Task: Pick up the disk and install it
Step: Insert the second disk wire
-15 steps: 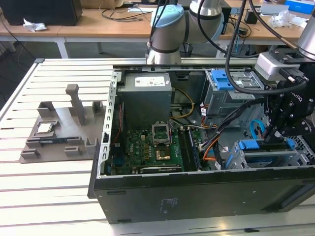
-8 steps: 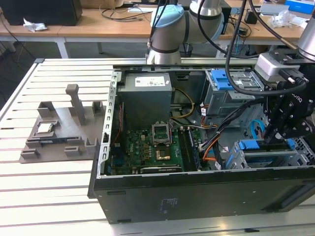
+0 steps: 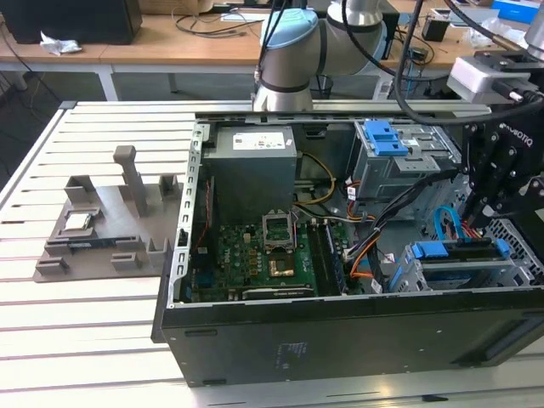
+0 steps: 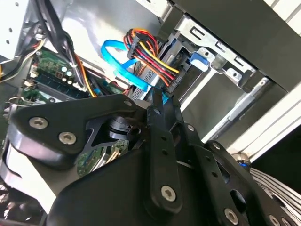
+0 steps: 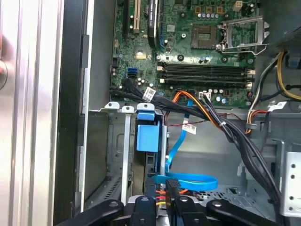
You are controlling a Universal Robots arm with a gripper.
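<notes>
The disk (image 3: 463,262) looks pretty much home already: it's sitting low in the drive bay at the right of the exterior view, blue side rails showing, inside the open computer case (image 3: 340,327). The claw (image 3: 481,223) is right on top of it, fingers closed together with nothing between them near the drive's cable end (looks like it's not holding it). In the first wrist view the blue rail (image 5: 148,136) runs down into the bay with the blue data cable (image 5: 188,180) looped beside it. So pickup's done, seating seems nearly there; can't tell if it's clicked in. The case lies on a slatted white table (image 3: 93,323), with a grey parts fixture (image 3: 110,229) at the left and cluttered wooden desks (image 3: 161,38) behind.
</notes>
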